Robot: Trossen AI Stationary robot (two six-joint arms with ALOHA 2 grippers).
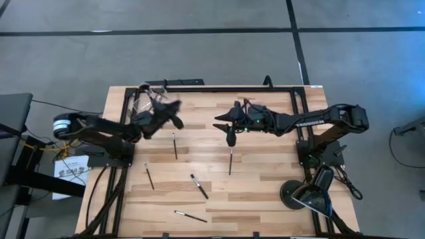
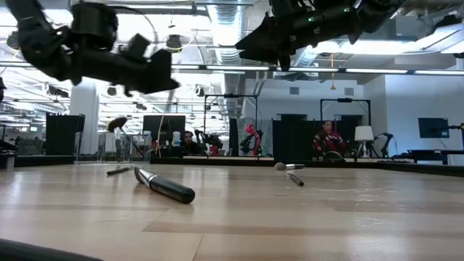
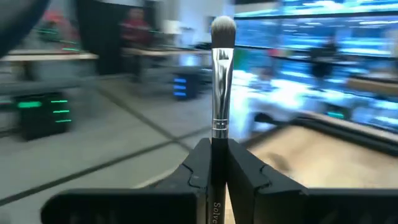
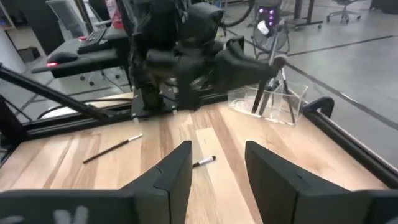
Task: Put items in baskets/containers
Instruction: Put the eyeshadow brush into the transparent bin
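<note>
We see the left gripper (image 3: 214,174) with jaws clamped on a makeup brush (image 3: 221,81) at its handle, long axis running straight out from the jaws, bristles away; it hangs just beside the clear cup (image 4: 273,99). Light, stiff, slick; we judge a handle grip near the ferrule best. Right gripper (image 4: 214,165) jaws partly open, empty, above the surface (image 1: 265,186), loose brushes (image 1: 199,186) below

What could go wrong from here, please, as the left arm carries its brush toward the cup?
1. The left gripper pinches the brush on its handle near the ferrule, so it might tilt or slip.
2. The cup already holds brushes; the new one may catch on them or tip the cup.
3. The right gripper, open, hovers close by; the arms might collide.
</note>
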